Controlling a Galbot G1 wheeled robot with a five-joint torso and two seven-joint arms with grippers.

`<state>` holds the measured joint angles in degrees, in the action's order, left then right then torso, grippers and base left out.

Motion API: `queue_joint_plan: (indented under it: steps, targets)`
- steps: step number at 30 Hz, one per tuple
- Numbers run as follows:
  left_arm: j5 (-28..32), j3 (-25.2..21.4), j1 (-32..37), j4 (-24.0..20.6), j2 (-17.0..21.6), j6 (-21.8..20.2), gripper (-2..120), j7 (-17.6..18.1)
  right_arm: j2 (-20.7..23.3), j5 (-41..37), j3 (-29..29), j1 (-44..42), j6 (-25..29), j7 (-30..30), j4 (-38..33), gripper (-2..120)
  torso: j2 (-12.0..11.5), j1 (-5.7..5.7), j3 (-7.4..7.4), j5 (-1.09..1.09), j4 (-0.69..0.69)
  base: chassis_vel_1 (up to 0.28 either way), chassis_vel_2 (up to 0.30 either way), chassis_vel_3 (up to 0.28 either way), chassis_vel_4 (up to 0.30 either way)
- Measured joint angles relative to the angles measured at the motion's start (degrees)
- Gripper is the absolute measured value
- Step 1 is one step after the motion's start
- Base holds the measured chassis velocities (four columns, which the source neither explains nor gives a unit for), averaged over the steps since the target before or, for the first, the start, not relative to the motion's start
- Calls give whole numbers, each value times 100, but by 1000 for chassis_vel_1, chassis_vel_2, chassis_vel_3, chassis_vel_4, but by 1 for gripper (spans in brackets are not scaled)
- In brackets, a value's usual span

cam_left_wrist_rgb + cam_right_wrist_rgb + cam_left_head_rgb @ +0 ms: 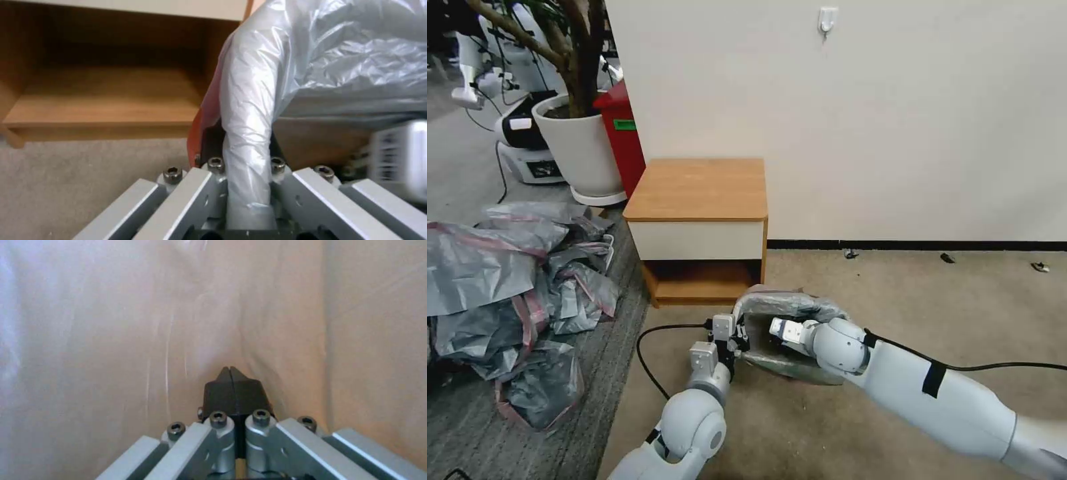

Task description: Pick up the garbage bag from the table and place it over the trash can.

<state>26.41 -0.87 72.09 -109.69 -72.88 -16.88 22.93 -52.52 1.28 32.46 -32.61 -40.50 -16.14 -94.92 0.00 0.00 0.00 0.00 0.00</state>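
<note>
Head view: our left claw clamps the bag rim at the can's nine o'clock side; our right claw, pressed together, is inside the bag, in front of the table.

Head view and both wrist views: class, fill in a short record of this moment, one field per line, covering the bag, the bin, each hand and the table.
garbage bag: draped over the trash can's rim, on the floor in front of the table
trash can: mostly covered by the bag
left hand: shut on a fold of the bag at the rim
right hand: shut, inside the bag-lined can
table: against the wall
</note>
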Motion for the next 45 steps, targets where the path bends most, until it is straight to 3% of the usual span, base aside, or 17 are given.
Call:
queue_joint_plan:
  steps: [11,15,24,45]
  targets:
    - [330,-15,-104,202,-54,-16,2,134,66,-223,-28,-155,1,94,-316,0,0,0,0,0,0,0,0,0,0]
    - [504,-19,-36,87,-47,-56,2,58,28,-665,1,-198,20,387,-292,0,0,0,0,0,0,0,0,0,0]
    - [1213,-145,85,-274,19,-252,2,-89,-29,-703,-7,-284,179,474,-201,0,0,0,0,-1,0,0,0,0,0]
    - [989,-157,87,-64,-8,-320,2,14,86,-671,42,-294,203,499,-418,0,0,0,0,0,0,0,0,0,0]
